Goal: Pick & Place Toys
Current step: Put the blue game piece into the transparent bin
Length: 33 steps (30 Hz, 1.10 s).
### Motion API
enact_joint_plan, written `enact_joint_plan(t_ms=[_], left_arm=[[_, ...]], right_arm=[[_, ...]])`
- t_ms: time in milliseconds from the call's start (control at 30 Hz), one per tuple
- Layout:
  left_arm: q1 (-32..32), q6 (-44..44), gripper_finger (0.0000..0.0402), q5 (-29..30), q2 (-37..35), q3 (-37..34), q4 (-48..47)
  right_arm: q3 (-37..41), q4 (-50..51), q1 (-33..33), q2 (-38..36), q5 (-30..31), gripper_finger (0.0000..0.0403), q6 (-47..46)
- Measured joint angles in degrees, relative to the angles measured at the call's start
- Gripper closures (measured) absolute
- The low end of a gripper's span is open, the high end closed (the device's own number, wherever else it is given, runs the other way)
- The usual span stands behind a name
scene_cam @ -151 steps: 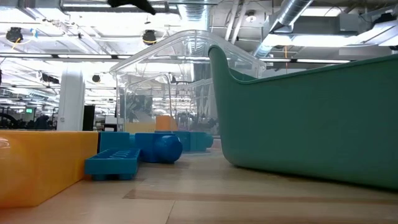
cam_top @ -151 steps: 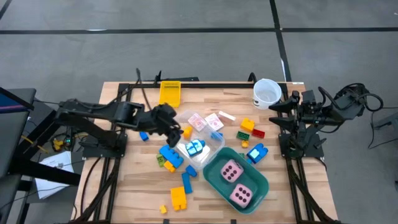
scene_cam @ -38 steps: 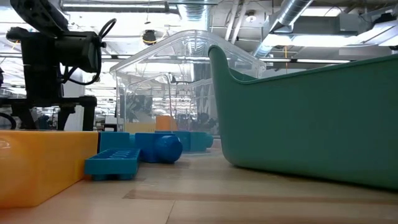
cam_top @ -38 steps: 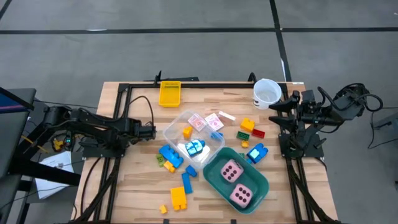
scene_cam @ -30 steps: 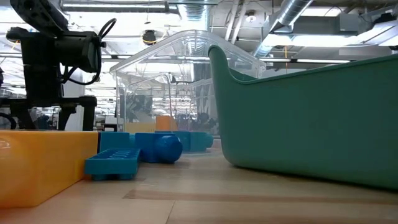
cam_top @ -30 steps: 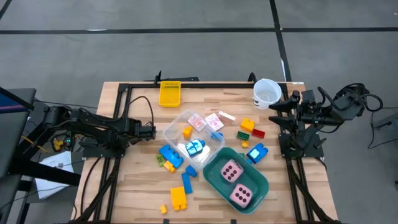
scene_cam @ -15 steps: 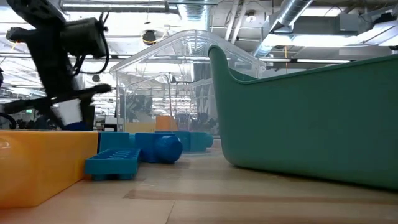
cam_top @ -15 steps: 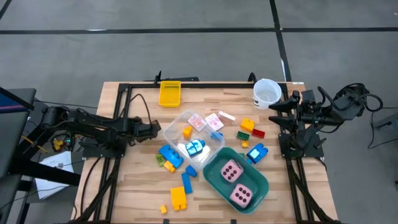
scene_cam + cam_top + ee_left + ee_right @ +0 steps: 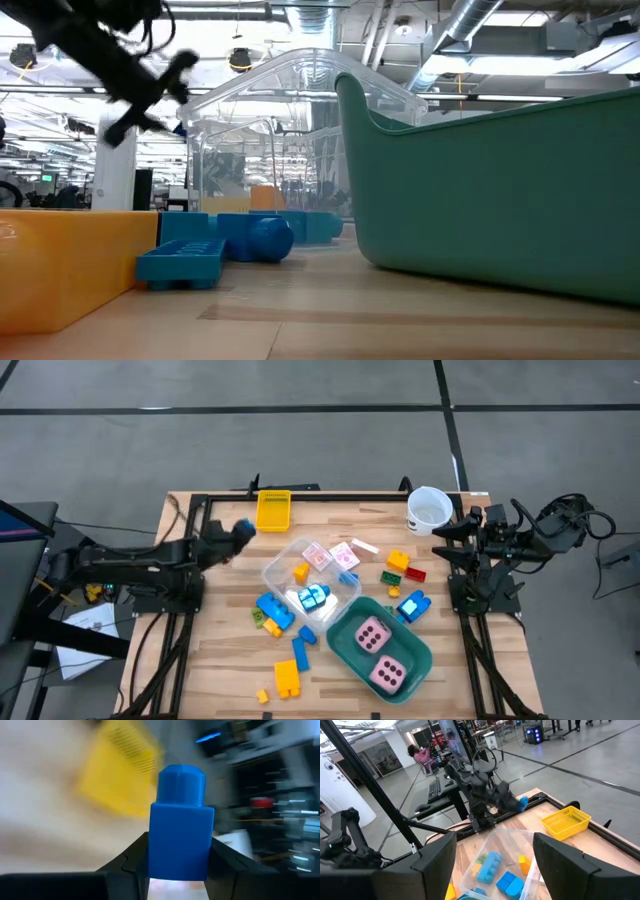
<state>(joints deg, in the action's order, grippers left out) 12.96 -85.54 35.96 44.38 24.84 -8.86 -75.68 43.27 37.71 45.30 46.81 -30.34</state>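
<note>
My left gripper [image 9: 243, 528] hangs above the table's far left part, near the yellow basket [image 9: 272, 510], shut on a small blue brick [image 9: 180, 835]. The right wrist view shows that brick [image 9: 521, 804] too. More toys lie on the wood: blue bricks [image 9: 275, 610], an orange-yellow brick [image 9: 287, 678], and yellow [image 9: 398, 560], red and green bricks. A clear box [image 9: 312, 582] holds bricks and pink-white cards. Two pink dice [image 9: 380, 655] lie in the teal tub [image 9: 345, 630]. My right gripper [image 9: 442, 544] waits open, raised at the right edge. My left gripper pinches the blue brick's two opposite side walls [image 9: 156, 857] between its two fingers. The brick's round stud [image 9: 181, 782] points away from the fingers. The fingers slant a little downward toward the table's far right. The brick is lifted clear of the table.
A white cup [image 9: 429, 510] stands at the far right corner. Black frame rails [image 9: 330, 494] run along the table's far and side edges. Bare wood lies at the near left, between the left rail and the loose bricks.
My left gripper has risen from the table's left part with the blue brick and gone toward the far edge and the yellow basket. It has tipped from pointing steeply down to nearly level. The brick is now lifted clear.
</note>
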Motion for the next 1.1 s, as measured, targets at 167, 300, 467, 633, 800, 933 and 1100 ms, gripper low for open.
enact_joint_plan(t_ms=[167,300,467,633,800,933,1100], left_arm=[[3.3,15.6,0.0273,-3.3,-0.2,0.0,24.0],[3.8,21.8,0.0273,-6.3,1.9,0.6,37.6],[3.8,25.7,0.0273,-10.3,6.6,6.5,38.2],[3.8,33.5,0.0273,-17.1,13.6,15.9,37.1],[3.0,39.3,0.0273,-24.0,21.1,27.5,26.9],[1.3,43.0,0.0273,-27.7,27.1,37.4,19.3],[-1.1,48.5,0.0273,-29.0,34.3,48.7,13.2]], right_arm=[[0.0,0.0,0.0,-0.1,0.0,0.0148,0.5],[0.0,0.0,0.0,-0.1,0.0,0.0148,0.8],[0.0,0.0,0.0,-0.1,0.0,0.0148,1.4],[0.0,0.0,0.0,-0.1,0.0,0.0148,1.8],[0.0,0.0,0.0,-0.1,0.0,0.0148,1.8],[0.0,0.0,0.0,-0.1,0.0,0.0148,1.8],[0.0,0.0,0.0,-0.1,0.0,0.0148,1.9]])
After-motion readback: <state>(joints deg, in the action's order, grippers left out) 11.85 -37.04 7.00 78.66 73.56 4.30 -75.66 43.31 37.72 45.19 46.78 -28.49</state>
